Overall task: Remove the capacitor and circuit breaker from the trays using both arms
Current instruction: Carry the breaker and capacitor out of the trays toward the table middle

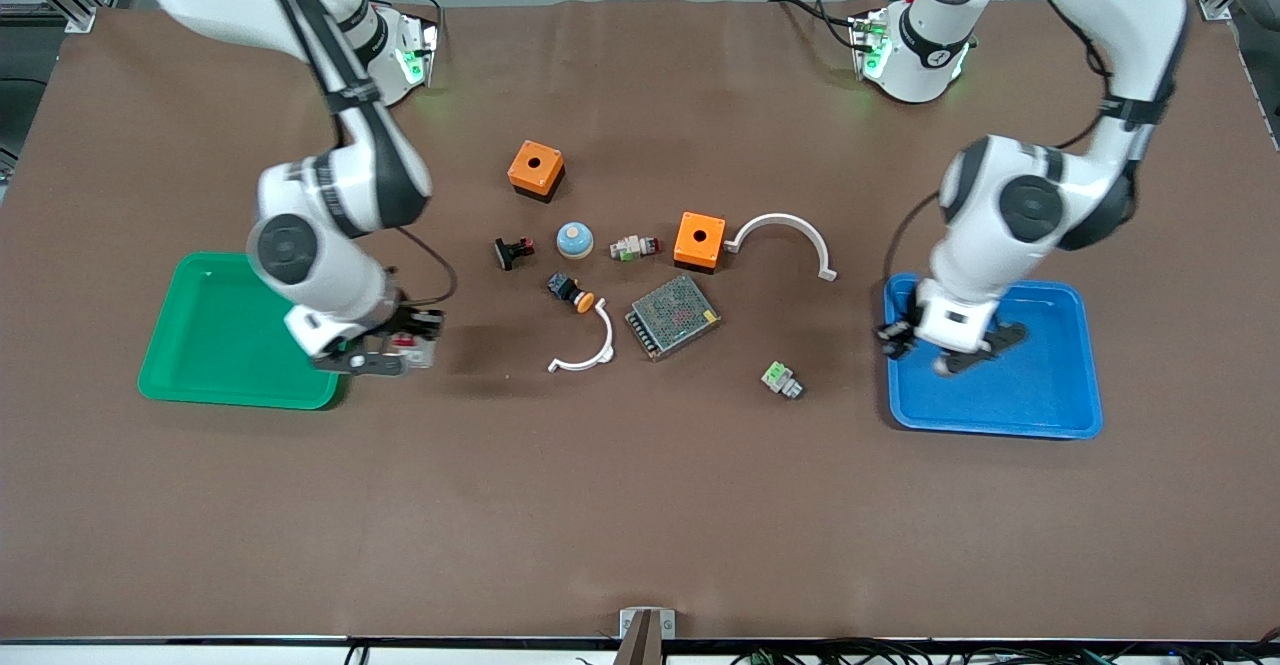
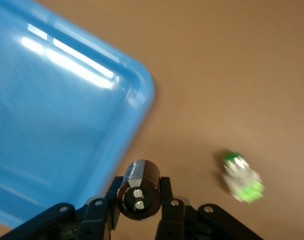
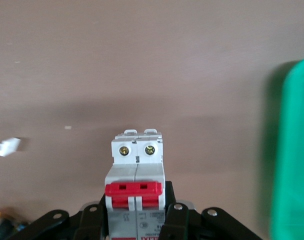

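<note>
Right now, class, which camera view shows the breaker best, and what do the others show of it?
The right wrist view: the breaker is at its bottom middle, red levers clear, clamped in the right claw. The front view shows it small beside the green tray. The left wrist view misses it.

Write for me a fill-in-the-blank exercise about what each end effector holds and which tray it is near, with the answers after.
1. The left end effector is shut on the ____, a short black cylinder.
2. The right end effector grips the breaker, whose switch levers are ____ in colour.
3. The left end effector hangs over the edge of the ____ tray.
4. The right end effector is beside the ____ tray.

Answers: capacitor; red; blue; green
</note>
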Motion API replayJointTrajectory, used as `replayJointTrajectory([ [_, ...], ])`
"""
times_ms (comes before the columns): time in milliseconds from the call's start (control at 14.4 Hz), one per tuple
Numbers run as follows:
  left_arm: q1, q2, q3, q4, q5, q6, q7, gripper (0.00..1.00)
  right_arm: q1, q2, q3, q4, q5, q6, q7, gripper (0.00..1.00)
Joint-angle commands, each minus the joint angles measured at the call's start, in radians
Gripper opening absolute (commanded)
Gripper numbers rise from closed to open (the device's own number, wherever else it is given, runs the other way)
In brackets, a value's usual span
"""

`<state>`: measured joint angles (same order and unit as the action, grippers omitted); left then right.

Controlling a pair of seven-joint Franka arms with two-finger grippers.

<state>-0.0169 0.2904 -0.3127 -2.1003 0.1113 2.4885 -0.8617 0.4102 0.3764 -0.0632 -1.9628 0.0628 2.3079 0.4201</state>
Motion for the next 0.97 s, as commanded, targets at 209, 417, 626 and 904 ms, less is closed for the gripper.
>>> replayJointTrajectory([
  [209, -0.182, 0.071, 0.001, -0.014, 0.019, 0.015, -0.353, 0.0, 0.14, 0.114, -0.013, 0.005, 0.049, 0.166, 0.181, 0.0],
  [417, -0.234, 0.11, 0.001, -0.038, 0.021, 0.065, -0.41, 0.0, 0.177, 0.134, -0.013, 0.021, 0.051, 0.173, 0.213, 0.0],
  [626, -0.268, 0.16, 0.006, -0.037, 0.021, 0.095, -0.467, 0.02, 0.205, 0.16, -0.015, 0.044, 0.051, 0.171, 0.252, 0.0],
  [904, -0.262, 0.176, 0.006, -0.038, 0.057, 0.098, -0.468, 0.3, 0.211, 0.17, -0.015, 0.055, 0.043, 0.165, 0.25, 0.66],
])
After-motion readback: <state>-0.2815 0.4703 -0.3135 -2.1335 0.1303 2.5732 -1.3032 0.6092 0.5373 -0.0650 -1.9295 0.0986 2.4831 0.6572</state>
